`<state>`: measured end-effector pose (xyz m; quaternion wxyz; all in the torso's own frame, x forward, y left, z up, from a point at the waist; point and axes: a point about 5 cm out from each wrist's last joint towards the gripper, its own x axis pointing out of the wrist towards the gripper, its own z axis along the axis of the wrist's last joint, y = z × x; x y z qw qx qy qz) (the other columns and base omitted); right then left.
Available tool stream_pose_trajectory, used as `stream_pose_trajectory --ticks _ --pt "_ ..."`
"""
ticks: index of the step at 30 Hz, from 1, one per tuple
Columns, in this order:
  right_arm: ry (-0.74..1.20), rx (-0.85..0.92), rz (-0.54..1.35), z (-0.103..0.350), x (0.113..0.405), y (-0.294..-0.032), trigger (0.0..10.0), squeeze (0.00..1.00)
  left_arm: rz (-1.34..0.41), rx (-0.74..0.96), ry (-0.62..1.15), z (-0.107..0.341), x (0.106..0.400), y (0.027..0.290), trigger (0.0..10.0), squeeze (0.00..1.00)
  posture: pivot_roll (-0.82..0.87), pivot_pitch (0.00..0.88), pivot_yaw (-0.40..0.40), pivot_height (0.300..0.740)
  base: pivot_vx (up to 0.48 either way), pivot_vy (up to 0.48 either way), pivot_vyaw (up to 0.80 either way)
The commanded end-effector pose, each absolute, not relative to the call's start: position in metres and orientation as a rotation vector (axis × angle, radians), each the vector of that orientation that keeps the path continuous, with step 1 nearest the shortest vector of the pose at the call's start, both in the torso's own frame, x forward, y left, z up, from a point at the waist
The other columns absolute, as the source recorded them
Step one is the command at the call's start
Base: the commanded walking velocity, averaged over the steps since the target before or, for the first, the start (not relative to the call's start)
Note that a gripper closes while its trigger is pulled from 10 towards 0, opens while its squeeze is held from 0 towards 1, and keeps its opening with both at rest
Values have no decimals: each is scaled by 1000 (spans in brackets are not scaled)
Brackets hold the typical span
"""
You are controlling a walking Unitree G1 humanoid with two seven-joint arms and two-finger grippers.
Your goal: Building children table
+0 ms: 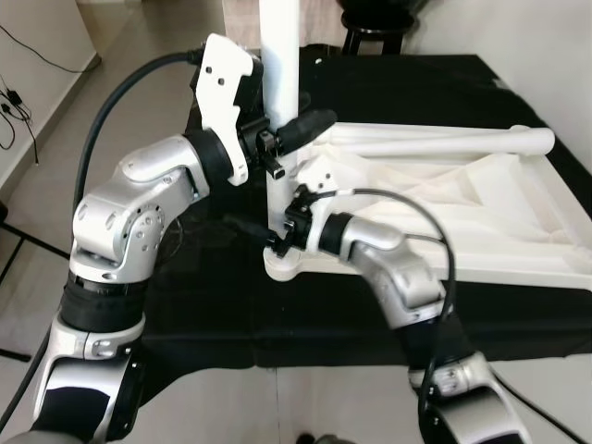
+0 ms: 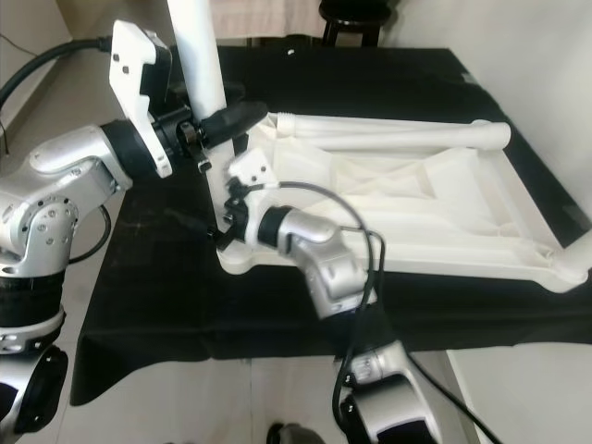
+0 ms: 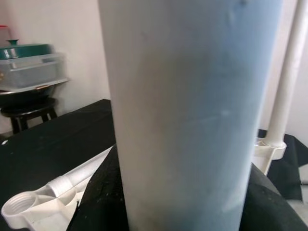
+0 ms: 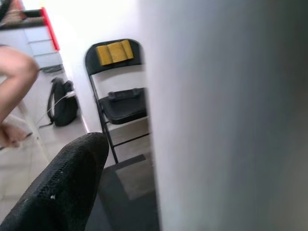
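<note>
The left hand point(image 1: 289, 139) pinches the upright white table leg point(image 1: 279, 83) mid-shaft, keeping it vertical. Below it, the right hand point(image 1: 277, 236) is open around the leg's lower part, probably to seat it in the corner socket point(image 1: 287, 266) of the upturned white tabletop point(image 1: 481, 208).
</note>
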<state>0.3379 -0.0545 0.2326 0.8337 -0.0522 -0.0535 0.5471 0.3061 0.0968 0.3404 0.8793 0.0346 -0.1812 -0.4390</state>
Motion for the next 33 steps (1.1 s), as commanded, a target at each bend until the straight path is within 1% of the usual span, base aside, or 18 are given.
stream_pose_trajectory --ticks 1,2,3,4,9,10,11,12,14,17,23,25,28,29,30,31,32,33 --pt "-116 -126 1209 230 338 -53 10000 1000 -920 97 -341 335 306 95 0 0 -193 176 -82 740 0 0 0" --pt "-116 -126 1209 230 338 -53 10000 1000 -920 97 -341 335 306 95 0 0 -193 176 -82 740 0 0 0" --pt "-115 -159 1230 232 343 -61 10000 0 -922 96 -339 334 305 95 0 0 -185 173 -81 740 0 0 0" --pt "-113 -177 1263 233 346 -66 10000 0 -924 96 -337 334 304 95 0 0 -180 172 -80 740 0 0 0" --pt "-93 -187 1348 233 348 -68 10000 0 -930 97 -332 333 302 94 0 0 -174 170 -72 740 0 0 0" --pt "-81 -188 1387 232 348 -67 2824 0 -935 97 -330 333 302 93 0 0 -172 169 -71 740 0 0 0" --pt "-81 -188 1387 232 348 -67 2824 0 -935 97 -330 333 302 93 0 0 -172 169 -71 740 0 0 0" --pt "-68 -190 1418 230 348 -64 0 0 -941 98 -329 333 301 91 0 0 -171 168 -70 740 0 0 0" --pt "-68 -190 1418 230 348 -64 0 0 -941 98 -329 333 301 91 0 0 -171 168 -70 740 0 0 0" --pt "-48 -183 1477 229 352 -61 0 0 -949 98 -332 334 301 89 0 0 -168 167 -70 740 0 0 0" --pt "-49 -180 1483 228 354 -61 0 0 -949 98 -334 335 301 89 0 0 -169 166 -71 740 0 0 0" --pt "-53 -172 1475 226 354 -62 0 0 -950 97 -335 335 301 88 0 0 -169 166 -71 740 0 0 0" --pt "-69 -172 1412 221 357 -65 0 0 -950 99 -338 335 301 88 0 0 -176 164 -67 740 0 0 0" --pt "-81 -160 1350 218 357 -67 0 0 -918 91 -355 337 303 90 3569 0 -181 164 -66 740 0 0 0" --pt "-81 -160 1350 218 357 -67 0 0 -918 91 -355 337 303 90 3569 0 -181 164 -66 740 0 0 0" --pt "-83 -144 1283 214 357 -70 0 0 -911 79 -362 338 303 91 10000 1000 -185 166 -65 740 0 0 0" --pt "-82 -132 1241 212 357 -72 0 0 -909 70 -367 339 303 92 10000 1000 -187 166 -66 740 0 0 0" --pt "-68 -125 1179 207 355 -73 0 0 -868 65 -374 341 306 96 10000 1000 -189 168 -66 740 0 0 0"
